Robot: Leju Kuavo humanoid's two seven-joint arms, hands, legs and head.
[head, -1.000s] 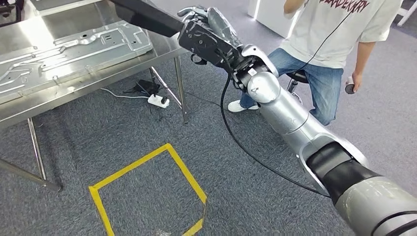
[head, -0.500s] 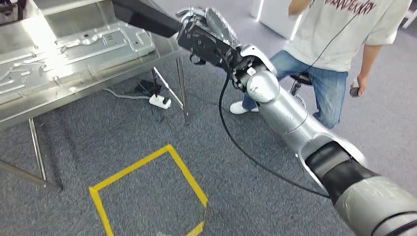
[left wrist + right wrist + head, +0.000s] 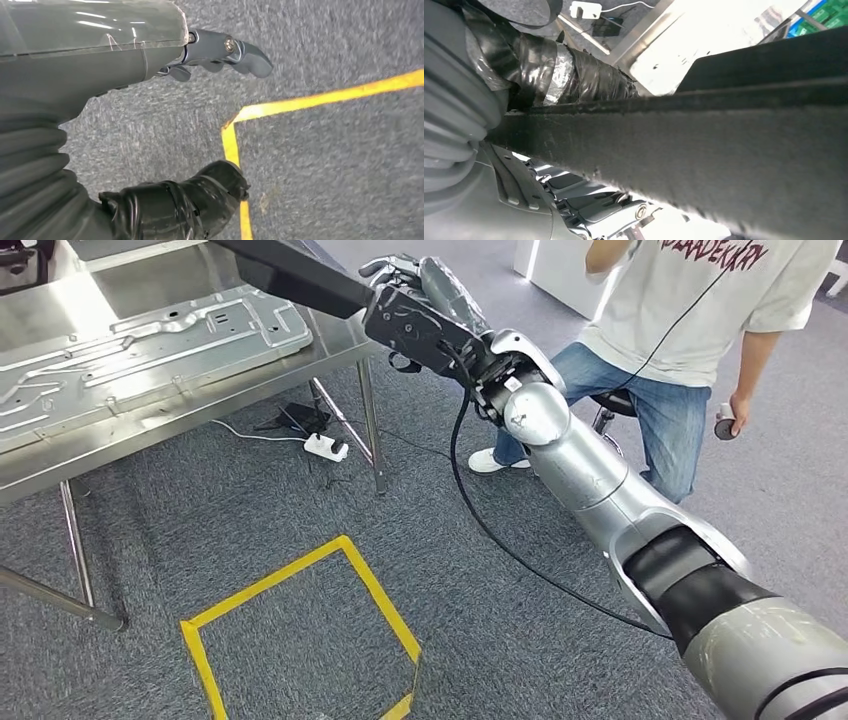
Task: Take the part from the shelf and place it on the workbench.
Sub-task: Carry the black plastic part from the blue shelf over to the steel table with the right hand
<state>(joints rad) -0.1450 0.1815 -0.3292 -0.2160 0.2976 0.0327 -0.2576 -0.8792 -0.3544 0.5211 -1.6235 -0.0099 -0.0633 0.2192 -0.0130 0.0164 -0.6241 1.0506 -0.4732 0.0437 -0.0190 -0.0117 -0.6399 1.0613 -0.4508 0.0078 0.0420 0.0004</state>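
My right hand (image 3: 425,302) grips a long flat black part (image 3: 290,272) and holds it out over the near corner of the steel workbench (image 3: 200,400). In the right wrist view the black part (image 3: 704,145) runs across the picture, clamped between the taped thumb (image 3: 574,75) and the fingers (image 3: 594,207) underneath. A large pressed metal panel (image 3: 140,335) lies on the workbench top. My left hand (image 3: 200,120) hangs over the carpet with thumb and fingers apart and nothing between them.
A person in a white shirt and jeans (image 3: 680,350) sits on a stool just right of my right arm, with a cable running down across the front of the shirt. A power strip (image 3: 322,446) and cables lie under the bench. Yellow tape (image 3: 300,620) marks a square on the grey carpet.
The view has shifted slightly. My right hand still holds the black part over the bench corner, its far end now a little further over the tabletop.
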